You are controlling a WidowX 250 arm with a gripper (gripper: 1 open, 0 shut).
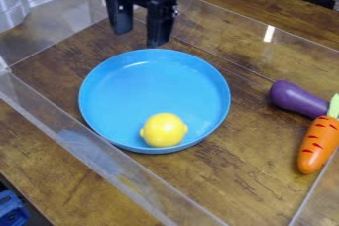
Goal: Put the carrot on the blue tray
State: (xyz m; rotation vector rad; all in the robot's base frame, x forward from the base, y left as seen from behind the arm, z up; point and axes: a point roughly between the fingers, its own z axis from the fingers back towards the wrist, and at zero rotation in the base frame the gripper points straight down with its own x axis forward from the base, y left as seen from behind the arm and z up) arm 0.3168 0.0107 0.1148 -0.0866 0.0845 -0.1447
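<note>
Here, a black two-fingered robot pincer [141, 24] hangs at the far side of a brown wood-grain bench [212, 175], its fingers pointing down and standing wide apart with nothing between them, just beyond the rim of a large round shallow bright-blue plastic tray [119, 86]. A round yellow toy lemon [165, 130] rests inside the tray, near the rim on the side closest to the camera. The task's carrot, a tapered orange toy with darker groove marks [318, 146] and a green top [335, 105], lies on the bench at the right of the view, outside the tray and well apart from both it and the pincer. Just beside the carrot's green end sits a glossy purple toy eggplant [298, 99], between the carrot and the tray's right side. Clear see-through panels [113, 156] border the bench, one of them running diagonally across the lower left of the view. In the lower left corner, beyond that panel, a blue object [11, 208] shows only in part, too cropped to identify.
</note>
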